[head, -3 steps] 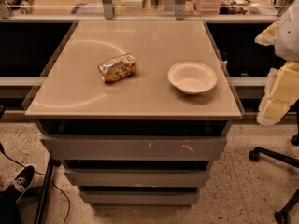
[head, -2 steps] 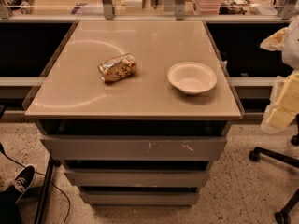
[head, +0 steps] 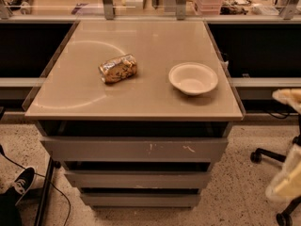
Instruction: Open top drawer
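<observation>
While our gripper (head: 286, 181) hangs at the right edge of view, its jaws are apart. The top drawer (head: 134, 149), just under the tabletop (head: 141, 100), looks shut and well apart from it. We judge this the approach, so next we must reach the handleless front.

Jaws low at far right edge

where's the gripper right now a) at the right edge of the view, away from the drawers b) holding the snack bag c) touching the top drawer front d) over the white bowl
a: the pale gripper is at the right edge of the view, apart from the wide grey scratched top drawer front.
</observation>
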